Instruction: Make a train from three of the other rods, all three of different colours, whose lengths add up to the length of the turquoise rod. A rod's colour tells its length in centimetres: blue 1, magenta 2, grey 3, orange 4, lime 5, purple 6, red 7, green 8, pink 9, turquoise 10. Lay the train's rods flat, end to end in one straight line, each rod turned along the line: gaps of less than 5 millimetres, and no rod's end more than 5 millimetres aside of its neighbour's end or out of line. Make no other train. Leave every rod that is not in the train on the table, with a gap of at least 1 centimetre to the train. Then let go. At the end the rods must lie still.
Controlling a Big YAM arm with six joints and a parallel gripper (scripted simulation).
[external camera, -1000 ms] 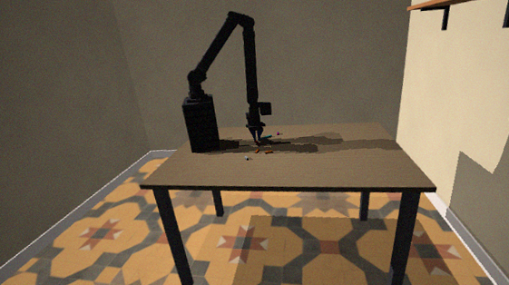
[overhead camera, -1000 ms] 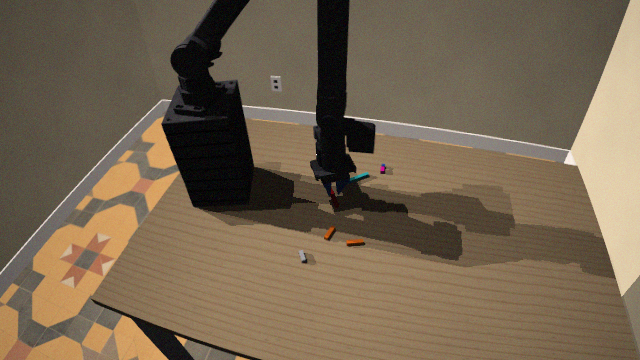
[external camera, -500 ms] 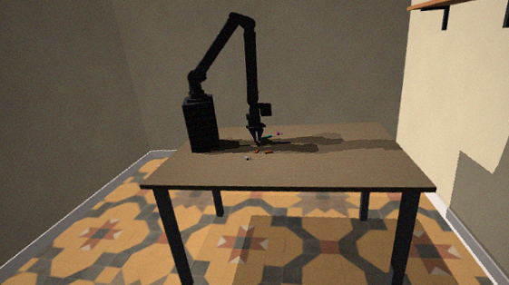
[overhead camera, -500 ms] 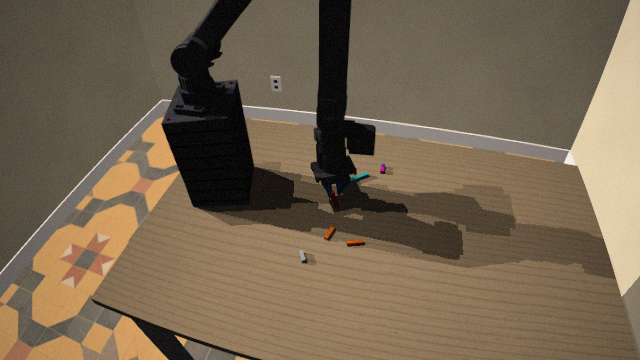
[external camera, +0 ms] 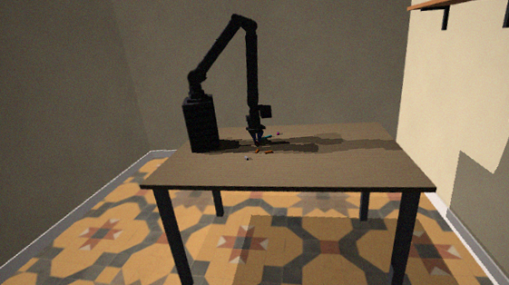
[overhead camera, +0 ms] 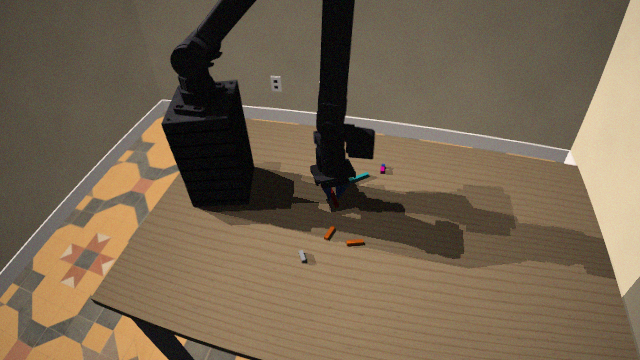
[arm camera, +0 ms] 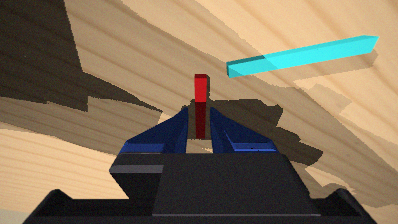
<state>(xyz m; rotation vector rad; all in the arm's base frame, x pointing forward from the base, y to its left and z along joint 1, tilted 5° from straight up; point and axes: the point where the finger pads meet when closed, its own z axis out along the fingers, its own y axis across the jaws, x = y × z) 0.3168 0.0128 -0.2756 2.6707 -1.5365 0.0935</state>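
My jaws (overhead camera: pixel 333 199) (external camera: pixel 257 142) stand slightly open, empty, around the red rod's near end.
From them in the top view, turquoise rod (overhead camera: pixel 359 177) (external camera: pixel 267 137) (arm camera: pixel 302 56) lies at two o'clock; red rod (overhead camera: pixel 335 200) (arm camera: pixel 200 90) points towards five. I'd centre, then close squarely; magenta (overhead camera: pixel 383 169) (external camera: pixel 277 133) and blue (overhead camera: pixel 383 165) also lie at two o'clock.

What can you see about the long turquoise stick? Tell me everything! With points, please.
The long, straight turquoise rod (overhead camera: pixel 361 176) (external camera: pixel 267 137) (arm camera: pixel 310 54) is one plain piece with flat sides and sharp edges. It looks smooth and solid, but I can't tell if it's plastic or painted wood. It lies flat on the wooden table (overhead camera: pixel 450 305) (external camera: pixel 329 170) (arm camera: pixel 45 165), beside the black gripper with blue fingers (overhead camera: pixel 334 200) (external camera: pixel 258 142). Shadow darkens its end nearest the gripper. Only the table seems to touch it.
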